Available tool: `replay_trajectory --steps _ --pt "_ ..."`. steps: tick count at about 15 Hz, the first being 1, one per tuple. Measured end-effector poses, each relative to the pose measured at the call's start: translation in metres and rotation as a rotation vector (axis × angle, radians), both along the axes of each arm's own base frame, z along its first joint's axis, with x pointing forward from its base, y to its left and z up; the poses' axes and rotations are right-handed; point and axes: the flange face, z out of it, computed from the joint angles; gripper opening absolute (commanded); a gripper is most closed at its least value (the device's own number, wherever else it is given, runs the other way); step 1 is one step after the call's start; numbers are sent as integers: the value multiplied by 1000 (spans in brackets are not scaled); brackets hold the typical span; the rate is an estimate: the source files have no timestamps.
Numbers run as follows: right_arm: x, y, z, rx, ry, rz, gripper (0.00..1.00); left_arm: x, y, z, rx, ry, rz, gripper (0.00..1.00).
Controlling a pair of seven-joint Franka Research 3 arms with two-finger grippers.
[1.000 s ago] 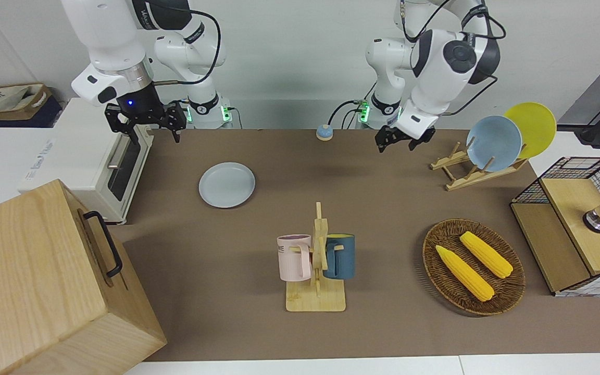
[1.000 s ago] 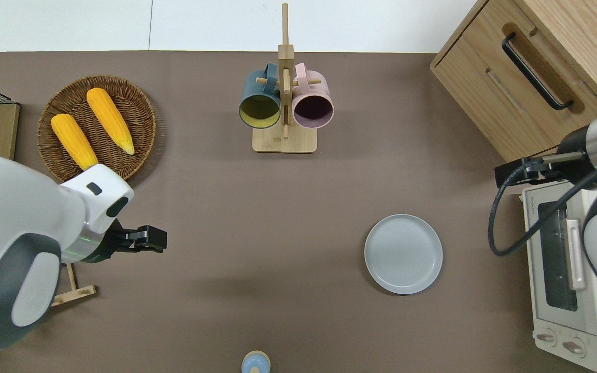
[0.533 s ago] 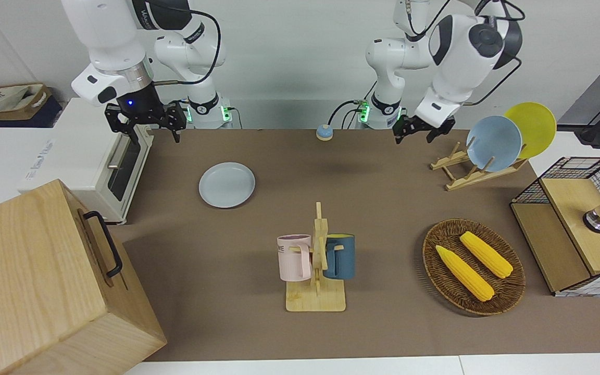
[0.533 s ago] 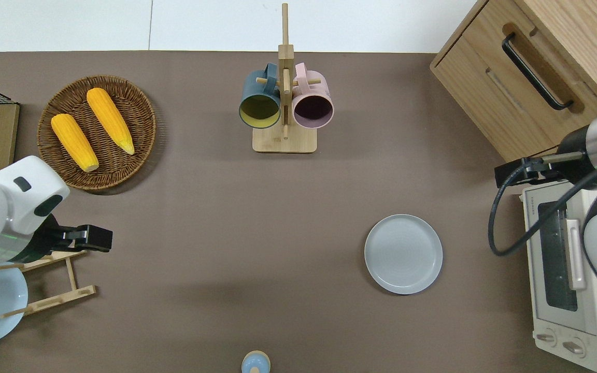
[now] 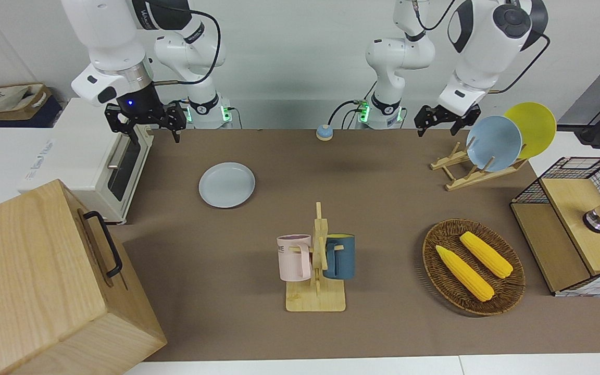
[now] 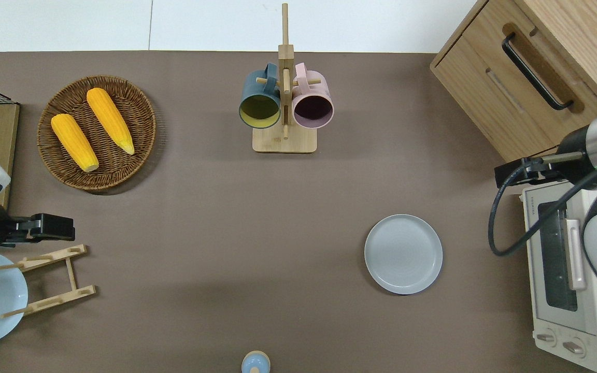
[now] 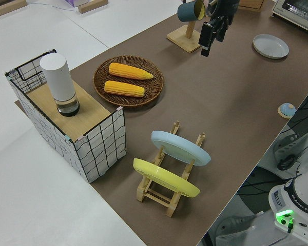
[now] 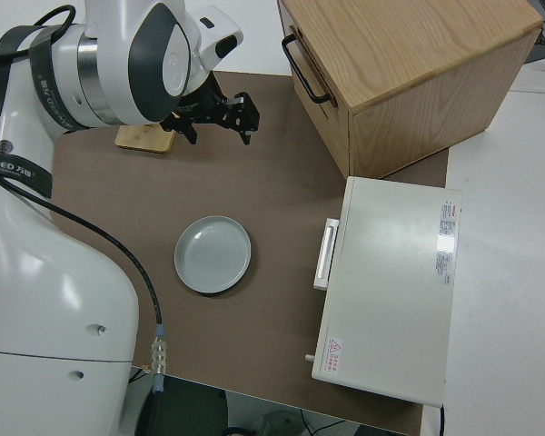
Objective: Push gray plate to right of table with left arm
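The gray plate [image 6: 403, 254] lies flat and empty on the desk [image 6: 226, 217], toward the right arm's end, near the robots.

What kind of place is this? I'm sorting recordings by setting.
Probably a robotics lab staged as a kitchen: two white arms at a mat-covered table, with a toaster oven, a mug rack and a gray plate.

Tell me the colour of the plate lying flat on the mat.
Pale gray-blue; the plate shows best in the overhead view.
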Motion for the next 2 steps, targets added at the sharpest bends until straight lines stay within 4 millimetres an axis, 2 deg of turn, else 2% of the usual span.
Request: replay_trajectory --steps 2 --pt "0 0 0 0 0 0 983 0 -1 0 0 -1 -2 993"
